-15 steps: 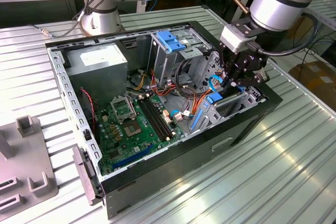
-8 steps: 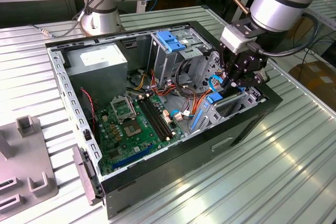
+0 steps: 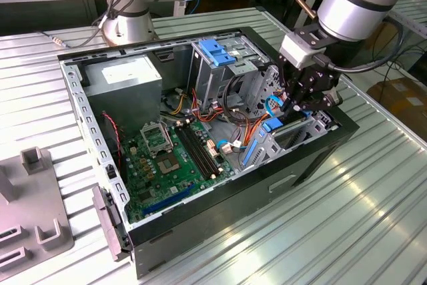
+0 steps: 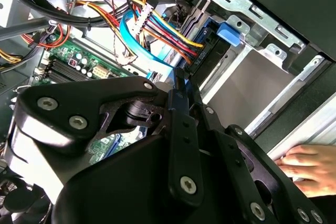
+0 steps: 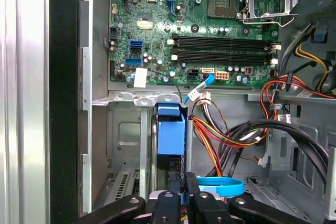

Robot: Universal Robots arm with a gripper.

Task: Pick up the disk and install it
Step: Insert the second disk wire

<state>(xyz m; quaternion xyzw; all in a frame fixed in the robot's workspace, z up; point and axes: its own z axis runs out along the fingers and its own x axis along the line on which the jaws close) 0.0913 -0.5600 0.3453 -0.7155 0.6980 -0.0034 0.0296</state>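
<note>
The disk (image 5: 170,135) stands on edge in the drive bay at the front corner of an open computer case (image 3: 267,191). Its blue bracket faces the first wrist view. In the exterior view the bracket of the disk (image 3: 272,125) shows blue just below my gripper (image 3: 293,108), on that view's right. My gripper (image 5: 184,187) reaches down into the bay. Its fingers (image 5: 176,192) are drawn close together on the dark middle part of the disk. In the second wrist view one finger (image 4: 181,108) points at the disk's connector end.
Coloured cables (image 5: 226,129) and a light blue data cable (image 5: 223,187) run right beside the bay. The motherboard (image 3: 167,158), a grey power supply (image 3: 127,81) and a tall cage with a blue top (image 3: 217,51) share the case. A person's hand (image 4: 310,166) rests by the case's outer edge.
</note>
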